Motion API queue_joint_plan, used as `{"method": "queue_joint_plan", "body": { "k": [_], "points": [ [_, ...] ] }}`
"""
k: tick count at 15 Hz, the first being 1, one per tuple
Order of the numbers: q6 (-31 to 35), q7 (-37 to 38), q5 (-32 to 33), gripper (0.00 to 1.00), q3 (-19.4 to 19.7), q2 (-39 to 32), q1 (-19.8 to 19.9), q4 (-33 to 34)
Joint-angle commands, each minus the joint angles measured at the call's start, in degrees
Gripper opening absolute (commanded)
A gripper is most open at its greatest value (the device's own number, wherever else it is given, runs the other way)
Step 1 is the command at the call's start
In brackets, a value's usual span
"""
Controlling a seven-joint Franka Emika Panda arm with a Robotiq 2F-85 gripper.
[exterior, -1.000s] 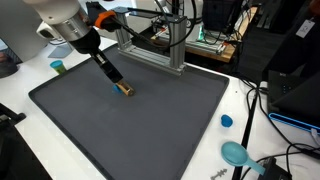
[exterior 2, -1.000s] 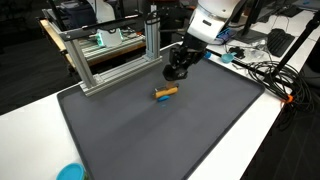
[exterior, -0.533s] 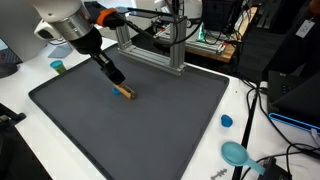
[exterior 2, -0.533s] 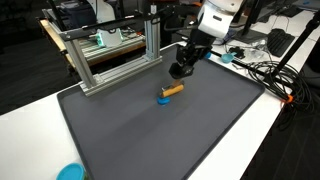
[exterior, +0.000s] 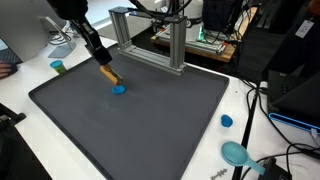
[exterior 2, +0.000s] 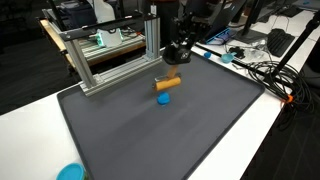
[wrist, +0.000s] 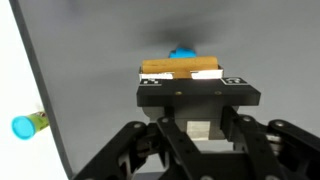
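Note:
My gripper (exterior: 103,68) (exterior 2: 176,66) is shut on a small tan wooden roller (exterior: 109,76) (exterior 2: 168,84) and holds it in the air above the dark grey mat (exterior: 150,125) (exterior 2: 170,135). On the mat just under the roller lies a small blue disc (exterior: 119,88) (exterior 2: 164,98). In the wrist view the roller (wrist: 180,70) lies crosswise at the gripper (wrist: 190,86) tips, and the blue disc (wrist: 183,53) peeks out beyond it. Roller and disc are apart.
An aluminium frame (exterior: 150,40) (exterior 2: 110,55) stands at the mat's far edge. A teal cylinder (exterior: 58,67) (wrist: 28,125), a blue cap (exterior: 226,121) and a teal scoop-like piece (exterior: 237,153) lie on the white table outside the mat. Cables (exterior 2: 265,72) run along one side.
The arm has risen and drawn back with the roller in its grip. The roller has left the mat, and the blue disc beneath it now shows fully.

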State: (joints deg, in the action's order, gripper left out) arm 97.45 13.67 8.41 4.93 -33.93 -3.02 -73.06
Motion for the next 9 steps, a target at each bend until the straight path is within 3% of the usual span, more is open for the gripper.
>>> {"method": "queue_joint_plan", "body": {
  "k": [1, 6, 9],
  "points": [
    [4.3, -8.8, 5.9, 0.21, -0.2, 2.4, 0.5, -3.9],
    [11.7, -23.1, 6.0, 0.21, -2.1, 5.4, 2.7, -8.2],
    [8.5, -32.4, 4.0, 0.21, -4.0, 8.2, 3.9, -10.1]
  ]
}}
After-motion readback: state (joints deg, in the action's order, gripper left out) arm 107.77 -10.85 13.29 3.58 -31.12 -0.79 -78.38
